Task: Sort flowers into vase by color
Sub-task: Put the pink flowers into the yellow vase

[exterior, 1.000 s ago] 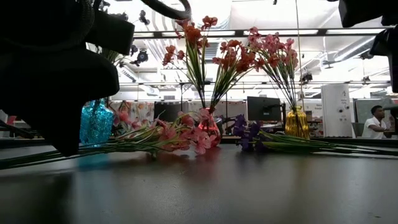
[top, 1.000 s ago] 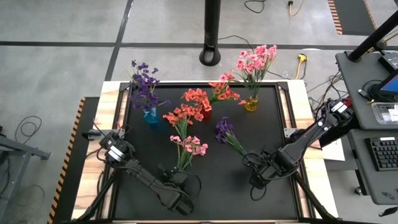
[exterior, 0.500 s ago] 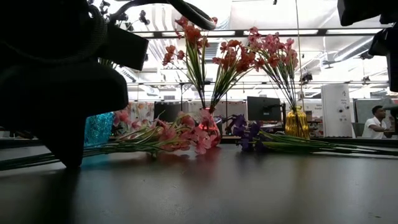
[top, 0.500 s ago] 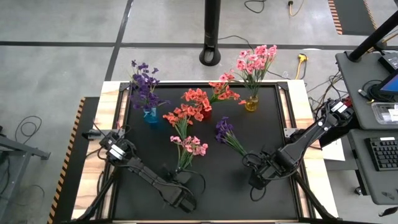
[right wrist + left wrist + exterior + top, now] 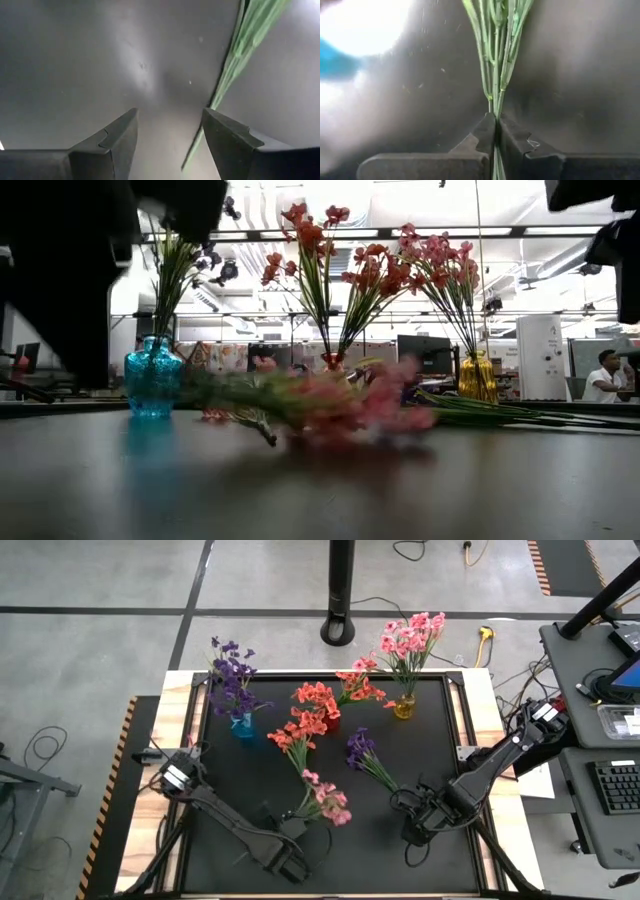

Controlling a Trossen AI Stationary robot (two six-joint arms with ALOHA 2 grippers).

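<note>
My left gripper [image 5: 292, 831] is shut on the stems of a pink sprig [image 5: 330, 804] next to a coral-red sprig [image 5: 298, 732] in the near middle of the black mat. A purple sprig [image 5: 362, 752] lies flat on the mat to the right. My right gripper [image 5: 416, 827] hovers open over that sprig's stem end [image 5: 235, 60]. At the far side stand a blue vase with purple flowers [image 5: 240, 725], a red vase with coral flowers [image 5: 329, 723] and a yellow vase with pink flowers [image 5: 404, 706]. My left gripper pinches a bundle of several thin green stems [image 5: 495, 102] between its two fingers, near their cut ends. The fingers come steeply from above and lie across the stems. The stems fan out beyond the fingers toward the blossoms [image 5: 340, 395], which show blurred just over the mat.
A black pole base [image 5: 340, 630] stands on the floor beyond the table's far edge. A desk with a keyboard [image 5: 615, 785] is to the right of the table. The mat's near left and near right parts are bare.
My left gripper has shut on the stems, rolled and risen. The pink sprig has swung with it: the pink blossoms have gone toward the table's right and near edge, the coral ones slightly right, and the pink sprig has come up off the mat.
</note>
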